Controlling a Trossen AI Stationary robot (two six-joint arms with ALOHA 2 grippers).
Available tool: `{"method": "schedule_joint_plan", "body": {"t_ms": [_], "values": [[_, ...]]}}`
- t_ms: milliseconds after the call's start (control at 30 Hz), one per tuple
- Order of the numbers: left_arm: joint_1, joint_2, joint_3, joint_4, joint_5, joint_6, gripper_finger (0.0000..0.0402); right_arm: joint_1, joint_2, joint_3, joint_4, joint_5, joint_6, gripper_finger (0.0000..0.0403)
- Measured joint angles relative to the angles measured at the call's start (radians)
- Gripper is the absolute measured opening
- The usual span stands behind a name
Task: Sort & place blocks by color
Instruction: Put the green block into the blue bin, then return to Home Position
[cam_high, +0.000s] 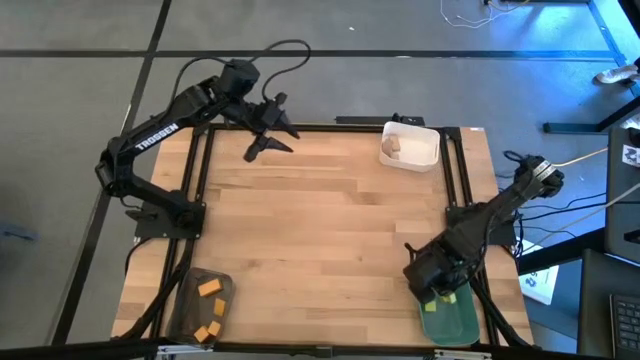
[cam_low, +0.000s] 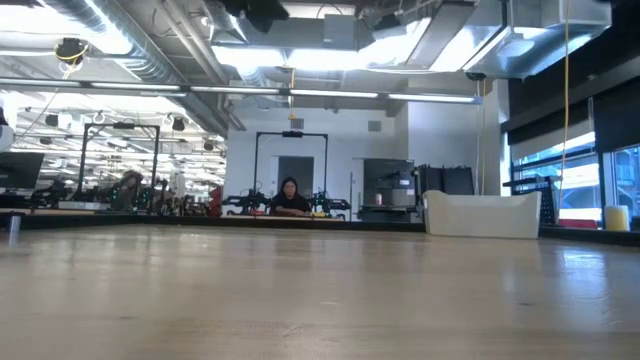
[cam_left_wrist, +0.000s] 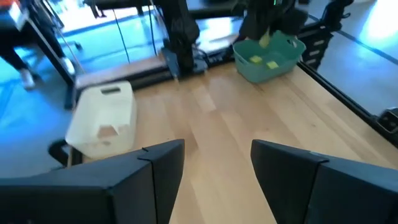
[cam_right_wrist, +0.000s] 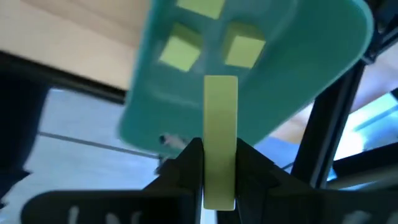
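My right gripper (cam_high: 436, 290) and wrist cover the far part of the green tray (cam_high: 455, 322) from above, its near rim is in view, and the tan block (cam_high: 393, 148) in the white tray (cam_high: 425, 158) stays blurry.

Only one legible text: "TROSSEN" in white capitals along the left arm (cam_high: 155, 137), upper left of the high view, running diagonally. Nothing else readable on trays, blocks, table or in the room behind; small papers at the right edge too tiny to read.
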Motion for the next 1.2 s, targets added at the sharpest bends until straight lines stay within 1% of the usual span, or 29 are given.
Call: {"method": "schedule_joint_plan", "body": {"t_ms": [133, 367, 533, 633, 833, 933, 1000, 1067, 1100, 1167, 1200], "values": [[-0.004, 0.000, 0.000, 0.034, -0.001, -0.002, 0.0179, 0.018, 0.000, -0.118, 0.067, -0.002, -0.009, 0.0057], [-0.003, 0.000, 0.000, 0.035, -0.065, -0.047, 0.0179, 0.017, 0.000, -0.268, 0.212, -0.003, -0.035, 0.0058], [-0.003, 0.000, 0.000, 0.035, -0.078, -0.056, 0.0179, 0.017, 0.000, -0.307, 0.239, -0.009, -0.028, 0.0112], [-0.003, 0.000, 0.000, 0.035, -0.084, -0.059, 0.0179, 0.017, 0.000, -0.307, 0.241, -0.021, -0.031, 0.0125], [-0.003, 0.000, 0.000, 0.034, -0.137, -0.077, 0.0179, 0.017, -0.003, -0.257, 0.238, -0.006, -0.055, 0.0126], [-0.003, 0.000, 0.000, 0.034, -0.140, -0.076, 0.0179, 0.017, -0.003, -0.233, 0.235, 0.000, -0.073, 0.0127], [-0.003, 0.000, 0.000, 0.033, -0.141, -0.076, 0.0179, 0.010, -0.004, -0.195, 0.199, 0.007, -0.076, 0.0127], [-0.003, 0.000, 0.000, 0.033, -0.152, -0.076, 0.0179, -0.002, -0.012, -0.127, 0.109, 0.061, -0.078, 0.0128], [-0.003, 0.000, 0.000, 0.033, -0.162, -0.078, 0.0179, -0.012, -0.018, -0.083, 0.042, 0.111, -0.079, 0.0128], [-0.002, 0.000, 0.000, 0.032, -0.186, -0.090, 0.0179, -0.033, -0.032, 0.019, -0.097, 0.233, -0.075, 0.0128], [-0.002, 0.000, 0.000, 0.033, -0.196, -0.103, 0.0179, -0.042, -0.039, 0.070, -0.166, 0.314, -0.066, 0.0128]]}}
